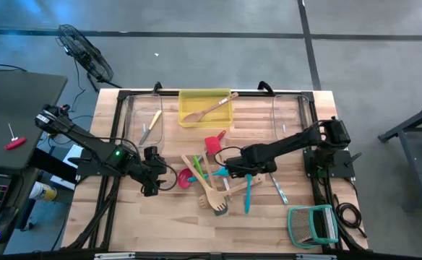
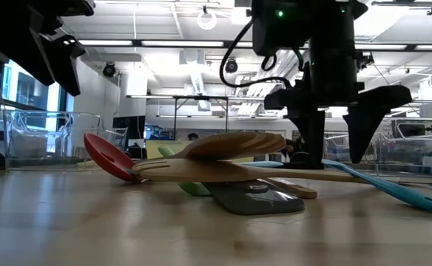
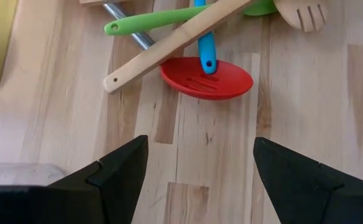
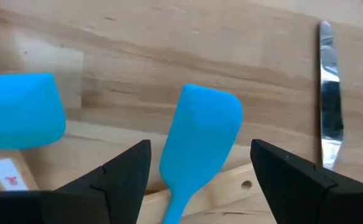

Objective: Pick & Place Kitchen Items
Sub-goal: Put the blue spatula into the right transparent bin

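The right gripper (image 1: 225,171) hung low over the middle of the table, above the heap of kitchen items, its two fingers spread wide and holding nothing. Between them, in the right wrist view, lay a blue spatula (image 4: 201,134), its flat blade centred in the gap and its handle running back toward the wrist, so its long axis crossed the line from finger to finger. A second blue blade (image 4: 21,119) lay just beyond one finger, and a metal knife (image 4: 329,102) lay well clear on bare wood beyond the other. One wooden handle passed under the spatula's neck, leaving clear room beside the blade.

The left gripper (image 1: 152,173) waited left of the heap, also wide open and empty, near a red slotted spoon (image 3: 207,78). The right arm was nearer the blue spatula.
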`<action>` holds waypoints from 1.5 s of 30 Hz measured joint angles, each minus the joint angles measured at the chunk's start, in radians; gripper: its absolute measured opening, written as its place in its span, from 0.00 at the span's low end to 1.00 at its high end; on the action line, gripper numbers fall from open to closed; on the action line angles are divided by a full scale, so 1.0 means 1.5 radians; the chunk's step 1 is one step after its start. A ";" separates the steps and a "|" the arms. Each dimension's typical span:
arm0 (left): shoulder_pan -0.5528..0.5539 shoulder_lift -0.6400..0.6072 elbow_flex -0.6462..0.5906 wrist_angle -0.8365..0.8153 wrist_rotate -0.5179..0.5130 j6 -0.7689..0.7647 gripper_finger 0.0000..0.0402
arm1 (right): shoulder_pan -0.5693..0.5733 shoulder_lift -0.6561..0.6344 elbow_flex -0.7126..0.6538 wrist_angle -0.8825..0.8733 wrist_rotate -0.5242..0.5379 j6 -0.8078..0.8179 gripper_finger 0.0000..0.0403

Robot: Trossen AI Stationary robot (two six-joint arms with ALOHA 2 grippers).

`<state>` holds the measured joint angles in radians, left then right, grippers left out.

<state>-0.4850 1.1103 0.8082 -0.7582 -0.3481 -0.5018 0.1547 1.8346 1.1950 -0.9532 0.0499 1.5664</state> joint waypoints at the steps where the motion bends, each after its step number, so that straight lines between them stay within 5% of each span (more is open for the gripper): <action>1: 0.000 0.000 0.000 -0.001 0.000 0.000 0.71 | 0.000 0.002 0.000 -0.003 -0.001 0.000 0.67; 21: 0.000 0.000 0.000 -0.002 -0.003 0.001 0.71 | -0.009 0.037 -0.001 0.019 0.003 0.000 0.62; 45: 0.000 0.000 0.000 -0.002 -0.003 0.000 0.71 | -0.009 0.037 -0.001 0.033 0.016 -0.017 0.12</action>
<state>-0.4850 1.1103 0.8082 -0.7616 -0.3519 -0.5022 0.1413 1.8900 1.1942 -0.9043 0.0743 1.5414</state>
